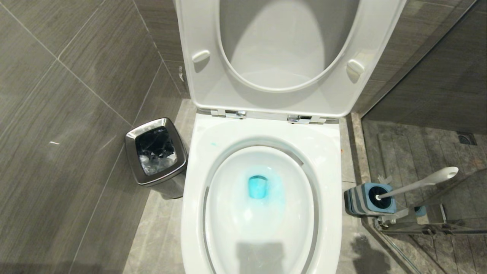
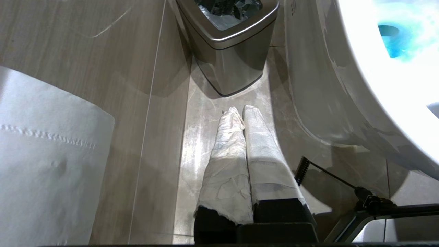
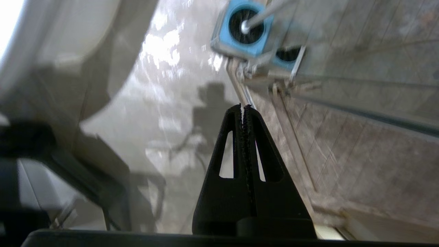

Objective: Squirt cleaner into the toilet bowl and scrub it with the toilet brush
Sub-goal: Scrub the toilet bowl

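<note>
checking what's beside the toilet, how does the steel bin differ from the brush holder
The steel bin is shiny silver metal; the brush holder is blue-grey. The steel bin stands on the robot's left of the toilet bowl, the brush holder on its right, against the glass. The steel bin holds a dark liner; the brush holder holds the toilet brush, its white handle leaning out. Both are squarish, open-topped and on the floor.

No readable text, labels, brands or numbers anywhere.
</note>
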Motion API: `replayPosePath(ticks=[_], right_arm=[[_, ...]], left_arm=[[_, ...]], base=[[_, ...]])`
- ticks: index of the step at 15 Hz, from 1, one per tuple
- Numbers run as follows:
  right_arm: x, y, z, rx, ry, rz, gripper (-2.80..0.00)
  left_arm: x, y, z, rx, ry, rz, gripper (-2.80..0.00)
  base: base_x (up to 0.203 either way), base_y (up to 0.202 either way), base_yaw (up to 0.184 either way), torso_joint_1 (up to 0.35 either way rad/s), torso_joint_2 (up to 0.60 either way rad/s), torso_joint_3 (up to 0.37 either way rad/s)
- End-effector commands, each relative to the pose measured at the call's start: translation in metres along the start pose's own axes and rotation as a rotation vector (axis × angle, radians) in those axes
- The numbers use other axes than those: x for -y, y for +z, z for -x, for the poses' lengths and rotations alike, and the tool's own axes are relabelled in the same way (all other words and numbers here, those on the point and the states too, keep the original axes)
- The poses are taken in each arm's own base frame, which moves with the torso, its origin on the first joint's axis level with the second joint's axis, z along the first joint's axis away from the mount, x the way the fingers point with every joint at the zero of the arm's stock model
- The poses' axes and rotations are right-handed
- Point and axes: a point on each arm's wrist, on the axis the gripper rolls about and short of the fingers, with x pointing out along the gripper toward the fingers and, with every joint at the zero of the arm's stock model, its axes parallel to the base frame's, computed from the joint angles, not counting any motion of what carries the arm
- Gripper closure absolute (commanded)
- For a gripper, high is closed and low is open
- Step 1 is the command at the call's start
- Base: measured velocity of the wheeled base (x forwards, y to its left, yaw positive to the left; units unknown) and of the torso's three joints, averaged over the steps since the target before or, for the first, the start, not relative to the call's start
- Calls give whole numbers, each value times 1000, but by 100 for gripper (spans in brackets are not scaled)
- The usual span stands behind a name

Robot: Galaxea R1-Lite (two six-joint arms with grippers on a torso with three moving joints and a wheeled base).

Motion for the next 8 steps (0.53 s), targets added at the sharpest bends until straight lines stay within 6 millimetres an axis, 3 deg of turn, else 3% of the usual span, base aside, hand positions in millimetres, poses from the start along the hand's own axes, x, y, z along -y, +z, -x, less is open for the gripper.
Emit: replayPosePath(ticks=[1, 4, 8], right_arm=[[4, 12, -22, 76, -25, -21, 0], [6, 14, -56, 76, -50, -59, 0], [5, 10, -86, 60, -95, -118, 0]], left_arm=[[0, 0, 0, 0, 0, -1, 0], [0, 0, 0, 0, 0, -1, 0], [0, 0, 0, 0, 0, -1, 0]], base=[[0, 0, 0, 0, 0, 0], [0, 0, 0, 0, 0, 0], [0, 0, 0, 0, 0, 0]])
